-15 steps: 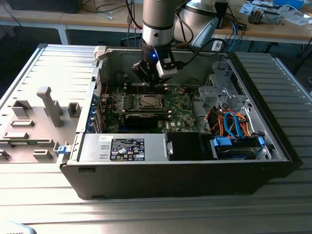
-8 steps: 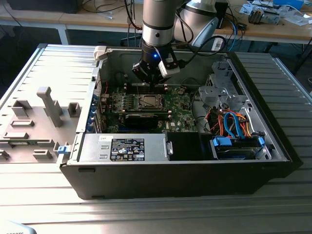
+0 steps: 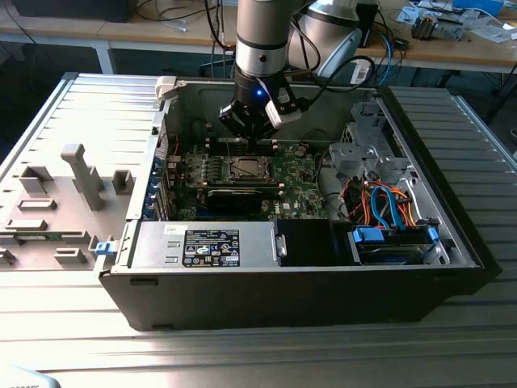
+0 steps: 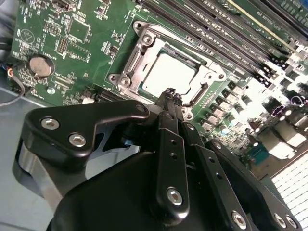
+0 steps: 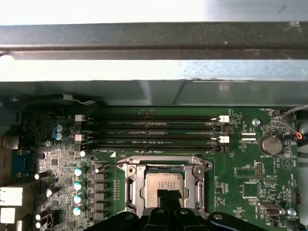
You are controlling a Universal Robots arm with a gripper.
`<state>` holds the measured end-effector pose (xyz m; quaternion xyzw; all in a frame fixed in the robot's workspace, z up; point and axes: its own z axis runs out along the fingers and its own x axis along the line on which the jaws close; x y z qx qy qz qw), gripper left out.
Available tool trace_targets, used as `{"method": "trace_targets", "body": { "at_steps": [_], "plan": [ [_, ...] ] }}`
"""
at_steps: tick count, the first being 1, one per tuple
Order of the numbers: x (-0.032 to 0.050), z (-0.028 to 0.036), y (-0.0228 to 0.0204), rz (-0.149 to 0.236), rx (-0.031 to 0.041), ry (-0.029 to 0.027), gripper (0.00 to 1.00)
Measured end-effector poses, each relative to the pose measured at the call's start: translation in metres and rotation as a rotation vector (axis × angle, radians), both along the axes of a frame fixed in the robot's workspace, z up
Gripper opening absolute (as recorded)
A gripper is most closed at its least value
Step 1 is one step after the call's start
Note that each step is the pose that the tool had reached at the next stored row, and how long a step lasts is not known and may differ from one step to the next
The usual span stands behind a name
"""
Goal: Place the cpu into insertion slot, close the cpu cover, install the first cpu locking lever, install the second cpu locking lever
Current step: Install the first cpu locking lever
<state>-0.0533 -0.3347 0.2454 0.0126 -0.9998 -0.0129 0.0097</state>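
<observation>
I see the cpu (image 4: pixel 166 74) lying flat in the insertion slot (image 5: pixel 165 188), silver face up, edges square with the cpu cover (image 4: pixel 144 45) framing it. My gripper (image 4: pixel 169 92) hovers at its edge, fingers pinched together, empty.

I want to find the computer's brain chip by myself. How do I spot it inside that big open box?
Look inside the open computer case at the green board on its floor. Below the long black memory strips sits a silver metal frame. The chip is the pale, shiny square inside that frame's window, the only smooth blank patch among tiny parts.
</observation>
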Motion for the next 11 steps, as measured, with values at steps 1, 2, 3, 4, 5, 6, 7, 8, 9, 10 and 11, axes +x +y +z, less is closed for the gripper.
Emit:
{"method": "trace_targets", "body": {
  "at_steps": [1,2,3,4,5,6,7,8,9,10,11],
  "plan": [
    [0.0000,0.0000,0.0000,0.009,-0.0001,0.0000,0.11],
    [0.0000,0.0000,0.0000,0.021,0.0000,0.0000,0.11],
    [0.0000,0.0000,0.0000,0.030,0.0000,-0.0001,0.11],
    [0.0000,0.0000,0.0000,0.035,0.0000,0.0000,0.11],
    [0.0000,0.0000,0.0000,0.036,0.0000,0.0000,0.11],
    [0.0000,0.0000,0.0000,0.036,0.0000,0.0000,0.11],
    [0.0000,0.0000,0.0000,0.036,0.0000,0.0000,0.11],
    [0.0000,0.0000,0.0000,0.036,0.0000,0.0000,0.11],
    [0.0000,0.0000,0.0000,0.036,0.0000,0.0000,0.11],
    [0.0000,0.0002,0.0000,0.036,0.0001,0.0000,0.11],
    [0.0000,0.0011,0.0000,0.036,0.0000,0.0000,0.11]
  ]
}}
